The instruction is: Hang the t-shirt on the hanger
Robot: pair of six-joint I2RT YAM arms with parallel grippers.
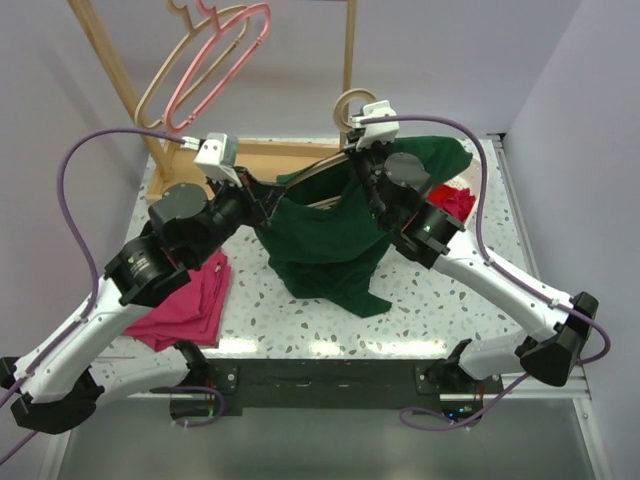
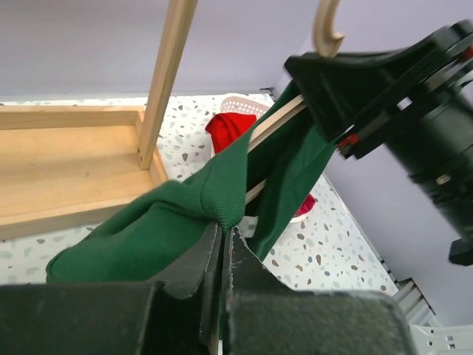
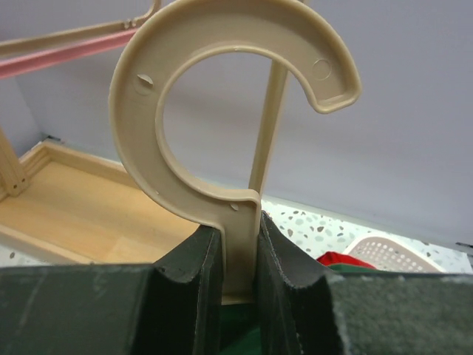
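Observation:
The dark green t-shirt [image 1: 325,235] hangs in the air between both arms, its lower part resting on the table. The pale hanger [image 1: 352,105] is held up by its hook, its arm running down inside the shirt [image 2: 275,122]. My right gripper [image 1: 365,140] is shut on the hanger's neck just below the hook [image 3: 222,111]. My left gripper [image 1: 262,200] is shut on a ribbed edge of the t-shirt [image 2: 214,188], pulled along the hanger's arm. The white label is hidden.
A wooden rack [image 1: 115,75] with a tray base [image 2: 66,166] stands at the back left, holding a pink hanger [image 1: 225,55] and a beige one. A folded magenta garment [image 1: 185,305] lies front left. A red garment [image 1: 452,203] sits in a white basket [image 2: 240,103] at right.

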